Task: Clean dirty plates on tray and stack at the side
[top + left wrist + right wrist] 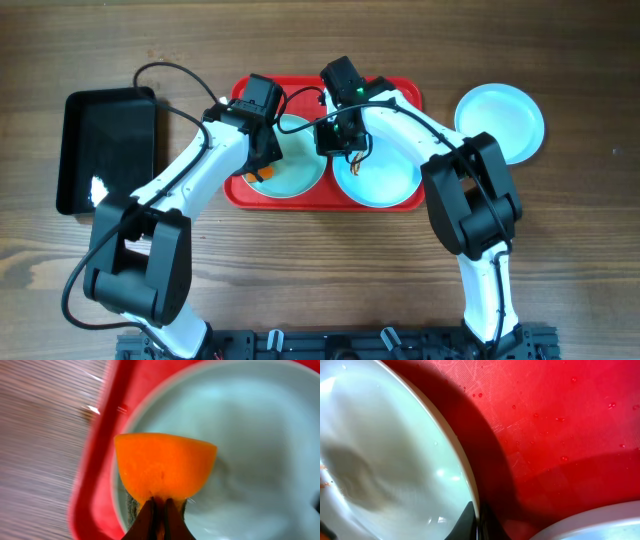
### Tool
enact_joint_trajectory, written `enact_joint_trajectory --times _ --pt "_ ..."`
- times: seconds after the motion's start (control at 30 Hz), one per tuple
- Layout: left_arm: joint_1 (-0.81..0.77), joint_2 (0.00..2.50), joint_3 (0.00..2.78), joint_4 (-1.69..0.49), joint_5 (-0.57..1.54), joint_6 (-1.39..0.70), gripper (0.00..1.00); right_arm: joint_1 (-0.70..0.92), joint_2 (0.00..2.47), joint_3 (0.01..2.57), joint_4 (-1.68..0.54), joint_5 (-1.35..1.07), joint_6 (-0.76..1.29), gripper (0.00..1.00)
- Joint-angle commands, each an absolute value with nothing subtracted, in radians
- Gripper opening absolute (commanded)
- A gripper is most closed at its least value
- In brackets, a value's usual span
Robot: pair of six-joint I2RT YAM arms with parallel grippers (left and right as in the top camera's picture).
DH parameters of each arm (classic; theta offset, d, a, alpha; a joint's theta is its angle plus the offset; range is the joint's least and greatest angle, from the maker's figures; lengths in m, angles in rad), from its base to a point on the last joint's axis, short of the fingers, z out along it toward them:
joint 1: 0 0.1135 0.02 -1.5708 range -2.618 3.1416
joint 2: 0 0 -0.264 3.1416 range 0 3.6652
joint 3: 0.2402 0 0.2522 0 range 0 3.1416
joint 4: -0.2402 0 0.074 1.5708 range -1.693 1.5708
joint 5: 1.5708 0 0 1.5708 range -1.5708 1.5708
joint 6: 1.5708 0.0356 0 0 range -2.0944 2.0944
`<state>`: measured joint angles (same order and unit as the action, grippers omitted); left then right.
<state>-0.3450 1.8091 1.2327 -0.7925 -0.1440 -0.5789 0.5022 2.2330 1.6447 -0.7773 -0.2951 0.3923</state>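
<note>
The red tray (405,95) holds two pale plates. My left gripper (262,165) is shut on an orange sponge (256,178) and presses it on the left plate (300,172) near its left rim. The left wrist view shows the sponge (165,467) in my jaws (160,510), on the plate (250,435), beside the tray rim (95,460). My right gripper (335,140) is shut on the left plate's right rim; the right wrist view shows my fingers (477,521) pinching that plate (385,450) over the tray (560,420). The right plate (385,180) lies beside it and shows in the right wrist view (590,522).
A third plate (505,115) lies on the wooden table right of the tray. A black glossy bin (105,150) stands at the left. Water droplets dot the tray floor.
</note>
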Motion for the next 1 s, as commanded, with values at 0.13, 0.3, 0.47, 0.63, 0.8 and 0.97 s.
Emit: enact_joint_trajectory --times 0.13,0.3,0.47,0.63,0.8,0.97 --pt "-0.345 1.821 1.241 -0.762 0.086 -0.431 0.04 0.497 2.248 1.643 -0.786 -0.224 0.422 0.04" --pt "-0.345 1.834 1.199 -0.720 0.086 -0.422 0.04 0.497 2.248 1.643 -0.787 -0.224 0.422 0.04" --pt "-0.345 1.856 1.133 -0.639 0.030 -0.422 0.04 0.497 2.248 1.643 -0.787 -0.224 0.420 0.04" --pt "-0.344 1.894 1.058 -0.569 -0.041 -0.422 0.04 0.497 2.248 1.643 -0.787 -0.224 0.418 0.04" --pt "-0.344 1.898 1.057 -0.603 -0.207 -0.422 0.04 0.497 2.248 1.643 -0.787 -0.224 0.418 0.04" --pt "-0.344 1.898 1.062 -0.641 -0.413 -0.456 0.04 0.497 2.248 1.643 -0.787 -0.224 0.418 0.04"
